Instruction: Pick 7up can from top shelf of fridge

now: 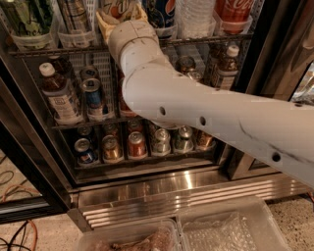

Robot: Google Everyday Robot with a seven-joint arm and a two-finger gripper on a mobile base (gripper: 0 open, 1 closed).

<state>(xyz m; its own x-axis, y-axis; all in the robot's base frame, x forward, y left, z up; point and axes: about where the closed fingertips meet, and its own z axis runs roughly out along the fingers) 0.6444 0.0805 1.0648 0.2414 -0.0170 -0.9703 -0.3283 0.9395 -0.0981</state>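
The fridge (171, 190) stands open in front of me, its ribbed steel base low in view. My white arm (196, 115) reaches up from the right to the top shelf (206, 40), a wire rack with clear lane trays. My gripper (120, 18) is at the top edge of the view, set around a pale can with a red-orange patch (119, 6), which seems to be the 7up can. Only the can's lower part shows; its logo shows in part and its lid is cut off.
On the top shelf stand a Pepsi can (162, 11), a water bottle (196, 14), a Coca-Cola bottle (234, 10), a slim can (73, 17) and a green can (22, 17). Lower racks hold bottles and small cans. Clear bins (230, 229) and cables (17, 230) lie on the floor.
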